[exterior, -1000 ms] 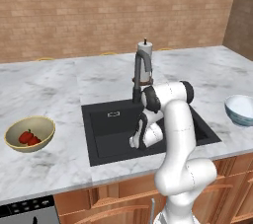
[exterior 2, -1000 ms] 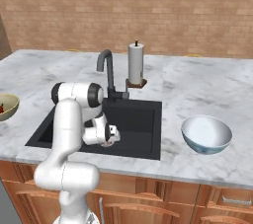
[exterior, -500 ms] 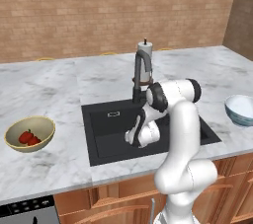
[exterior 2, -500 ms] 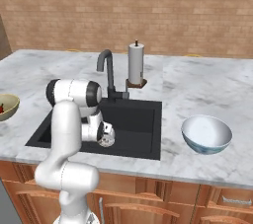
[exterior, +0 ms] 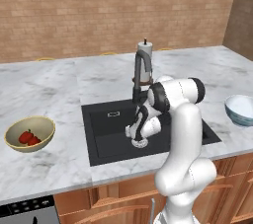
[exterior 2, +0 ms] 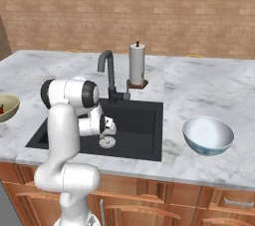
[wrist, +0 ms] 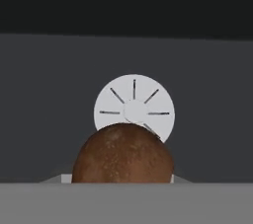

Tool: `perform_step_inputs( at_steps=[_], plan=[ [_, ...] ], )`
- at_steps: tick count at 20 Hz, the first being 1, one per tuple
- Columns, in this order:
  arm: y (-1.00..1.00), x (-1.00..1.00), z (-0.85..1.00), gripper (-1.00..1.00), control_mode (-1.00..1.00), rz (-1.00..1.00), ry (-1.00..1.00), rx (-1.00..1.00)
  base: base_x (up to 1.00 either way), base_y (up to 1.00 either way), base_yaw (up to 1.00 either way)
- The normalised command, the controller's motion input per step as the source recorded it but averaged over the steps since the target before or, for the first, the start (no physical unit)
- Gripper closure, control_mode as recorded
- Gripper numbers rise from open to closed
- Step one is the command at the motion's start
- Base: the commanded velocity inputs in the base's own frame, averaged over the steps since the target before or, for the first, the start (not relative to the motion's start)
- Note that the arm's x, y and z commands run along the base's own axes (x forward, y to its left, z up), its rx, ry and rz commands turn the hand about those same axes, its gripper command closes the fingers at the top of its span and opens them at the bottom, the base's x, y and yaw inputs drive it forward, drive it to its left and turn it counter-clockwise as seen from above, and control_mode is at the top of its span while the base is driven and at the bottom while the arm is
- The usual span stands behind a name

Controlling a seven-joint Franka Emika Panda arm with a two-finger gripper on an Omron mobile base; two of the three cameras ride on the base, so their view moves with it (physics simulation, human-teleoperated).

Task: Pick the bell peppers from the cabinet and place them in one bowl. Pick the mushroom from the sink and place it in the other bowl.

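Note:
A brown-capped mushroom [wrist: 123, 154] sits close under the hand in the hand view, in front of the round white drain [wrist: 134, 109] of the black sink [exterior: 108, 129]. My gripper [exterior: 137, 137] is down in the basin over the drain, also seen from the right [exterior 2: 105, 130]. Its fingers are hidden, so I cannot tell whether they grip the mushroom. Two red bell peppers [exterior: 28, 138] lie in the yellow-cream bowl [exterior: 45, 125] on the counter's left. The other bowl [exterior: 241, 110], white and blue, stands empty at the right. A wooden cabinet is in view below the counter.
A dark arched faucet [exterior: 141, 70] rises behind the sink, close to my arm. A paper towel roll [exterior: 145, 62] stands behind it. Marble counter [exterior: 59, 90] surrounds the basin, with a brick wall behind and wooden drawers below.
The hand has risen a little higher and leftward in the basin, over the drain. Bowls and peppers have not moved.

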Motion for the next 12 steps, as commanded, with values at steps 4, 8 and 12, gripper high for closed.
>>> perform_step_inputs(
  at_steps=[4, 8, 12],
  plan=[
    [0.56, -0.04, 0.09, 1.0, -1.0, -0.06, 0.06, -0.04, 0.0, 0.0, 0.0],
    [0.44, -0.07, 0.24, 1.0, -1.0, -0.06, 0.06, -0.01, 0.0, 0.0, 0.0],
    [0.08, 0.0, 0.58, 1.0, -1.0, -0.06, 0.05, 0.0, 0.0, 0.0, 0.0]
  ],
)
